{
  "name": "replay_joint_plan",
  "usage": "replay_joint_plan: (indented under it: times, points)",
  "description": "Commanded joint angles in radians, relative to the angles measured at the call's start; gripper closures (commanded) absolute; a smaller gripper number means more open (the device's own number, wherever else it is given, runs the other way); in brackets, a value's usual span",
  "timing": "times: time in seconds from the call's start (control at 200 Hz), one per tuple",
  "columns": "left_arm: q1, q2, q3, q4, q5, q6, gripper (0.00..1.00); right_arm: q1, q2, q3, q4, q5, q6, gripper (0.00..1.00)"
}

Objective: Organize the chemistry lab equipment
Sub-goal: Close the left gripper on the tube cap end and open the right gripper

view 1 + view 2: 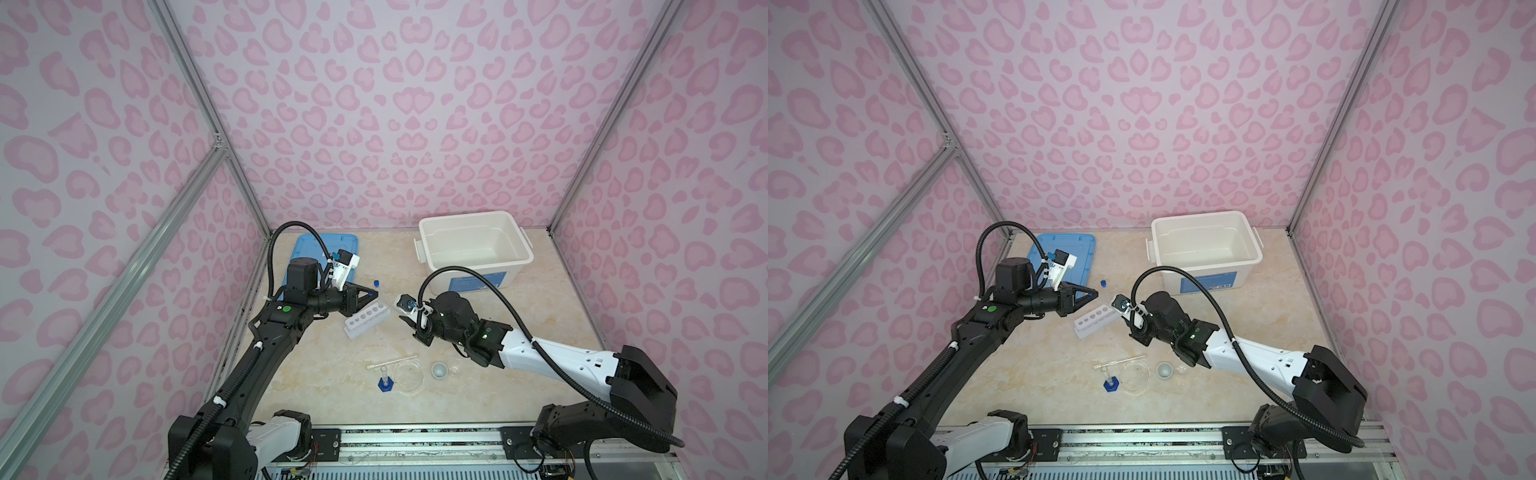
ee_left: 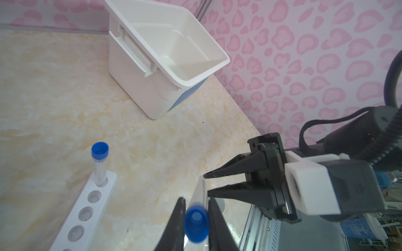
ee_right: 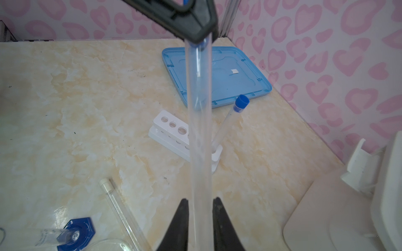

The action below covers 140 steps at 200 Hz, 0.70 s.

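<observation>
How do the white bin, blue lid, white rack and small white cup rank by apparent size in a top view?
Largest to smallest:
white bin
blue lid
white rack
small white cup
The left arm hides part of the lid, yet it looks larger than the rack.

Nothing legible anywhere; the blue label (image 1: 478, 284) on the near wall of the white bin (image 1: 469, 232), far right, carries print too small to read
</observation>
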Motion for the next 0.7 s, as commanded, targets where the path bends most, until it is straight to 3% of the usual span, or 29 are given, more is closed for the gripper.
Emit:
replay_joint_plan:
  times: [0.0, 0.115, 0.33, 0.47, 0.695]
  points:
    - [0.000, -0.006, 0.029, -0.022, -0.031, 0.040, 0.84, 0.001, -0.002, -0.010, 0.022, 0.017, -0.004, 0.70]
    - [0.002, -0.022, 0.072, -0.122, -0.117, 0.107, 0.84, -0.001, -0.031, -0.027, 0.021, 0.029, 0.002, 0.64]
    - [0.002, -0.032, 0.178, -0.364, -0.347, 0.248, 0.84, -0.032, -0.093, -0.068, 0.006, 0.053, 0.015, 0.63]
    - [0.000, -0.043, 0.204, -0.406, -0.486, 0.274, 0.84, -0.050, -0.114, -0.089, 0.008, 0.057, 0.024, 0.64]
    - [-0.019, 0.001, 0.250, -0.424, -0.571, 0.293, 0.84, -0.060, -0.103, -0.096, 0.024, 0.045, 0.028, 0.64]
